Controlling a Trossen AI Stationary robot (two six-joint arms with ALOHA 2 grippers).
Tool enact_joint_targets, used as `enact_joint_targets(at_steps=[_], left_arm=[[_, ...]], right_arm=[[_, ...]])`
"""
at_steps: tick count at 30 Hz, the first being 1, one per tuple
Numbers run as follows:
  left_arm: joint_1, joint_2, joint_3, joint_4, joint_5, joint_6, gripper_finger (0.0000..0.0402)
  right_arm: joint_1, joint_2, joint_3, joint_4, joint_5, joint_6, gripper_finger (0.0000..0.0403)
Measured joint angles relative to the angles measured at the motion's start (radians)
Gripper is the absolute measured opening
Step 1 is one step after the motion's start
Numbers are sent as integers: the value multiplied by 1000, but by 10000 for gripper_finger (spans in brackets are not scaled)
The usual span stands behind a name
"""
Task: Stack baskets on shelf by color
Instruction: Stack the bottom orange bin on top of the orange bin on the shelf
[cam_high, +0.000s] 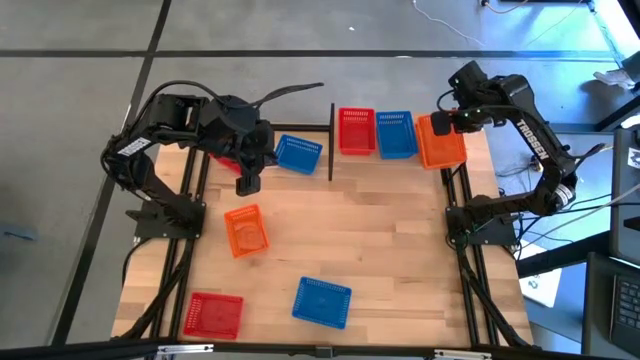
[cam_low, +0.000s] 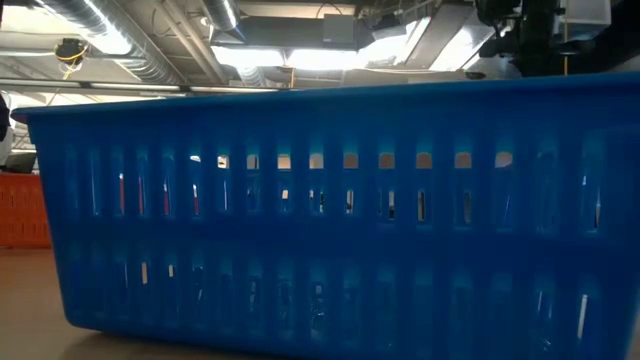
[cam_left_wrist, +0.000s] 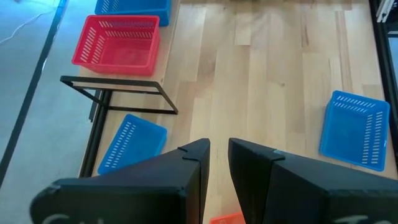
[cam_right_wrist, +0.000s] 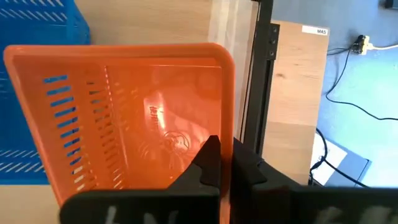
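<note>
Baskets are sitting in a row on the shelf (cam_high: 470, 150) at the far right: a red basket (cam_high: 356, 131), a blue basket (cam_high: 395, 134) and an orange basket (cam_high: 440, 141), whose wall the right gripper (cam_right_wrist: 225, 163) is pinching between nearly closed fingers. The left gripper (cam_high: 246, 183) is hanging over the far-left tabletop (cam_high: 400, 250) just beside a tilted blue basket (cam_high: 298, 153), its fingers parted by a narrow gap and seemingly holding nothing. Four more are lying loose: a red one (cam_high: 229, 160) under the left arm, an orange one (cam_high: 246, 230) at mid-left, and a red one (cam_high: 213, 314) and a blue one (cam_high: 322, 301) near the front.
</note>
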Motion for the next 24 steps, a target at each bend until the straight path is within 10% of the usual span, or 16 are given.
enact_joint_targets(at_steps=[24], left_arm=[[0,0,0,0,0,1,51]], right_arm=[[0,-13,9,37,28,-5,89]])
